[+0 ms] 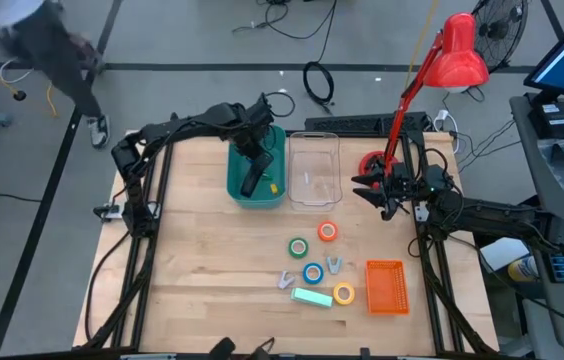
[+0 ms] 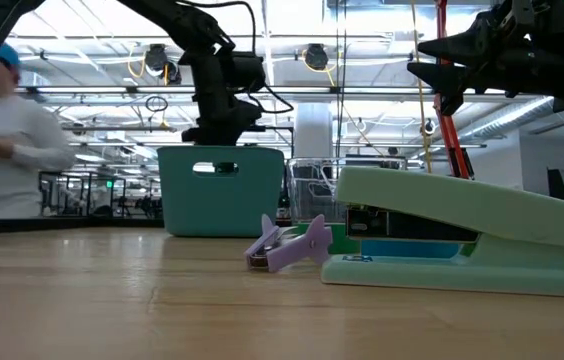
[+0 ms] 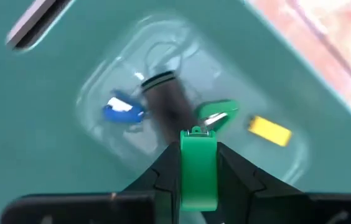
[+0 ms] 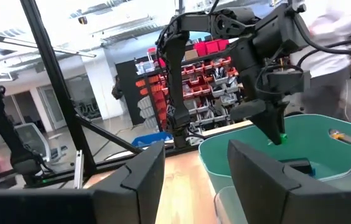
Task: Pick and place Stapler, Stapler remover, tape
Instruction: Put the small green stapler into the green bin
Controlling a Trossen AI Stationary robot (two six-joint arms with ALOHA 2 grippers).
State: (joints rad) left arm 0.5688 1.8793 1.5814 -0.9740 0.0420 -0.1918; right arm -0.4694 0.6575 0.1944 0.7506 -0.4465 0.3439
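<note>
My left gripper [image 1: 254, 172] points down into the teal bin [image 1: 255, 195], shut on a small green object [image 3: 198, 163]; I cannot tell what kind of object it is. On the bin's floor lie a black bar-shaped stapler [image 3: 166, 106] and blue [image 3: 121, 110], green [image 3: 216, 116] and yellow [image 3: 269, 129] items. Orange-red [image 1: 328, 232], green [image 1: 298, 246], blue [image 1: 312, 272] and yellow [image 1: 344, 293] tape rolls lie flat on the table. Two purple stapler removers [image 1: 287, 280] lie by them. My right gripper [image 1: 367, 188] waits open at the right. My left gripper pinches the small green object's two long sides [image 3: 198, 177] between its two fingers [image 3: 163, 171]. The fingers come from above, pointing down into the bin. The object's free end [image 4: 282, 139] sticks out below the fingertips, clear of the bin's floor.
A clear container [image 1: 314, 170] stands right of the bin. A mint-green stapler [image 1: 312, 297] and an orange basket [image 1: 386, 287] lie near the front. A red lamp [image 1: 457, 55] stands at the far right. A person [image 2: 12, 120] moves beyond the table's left.
</note>
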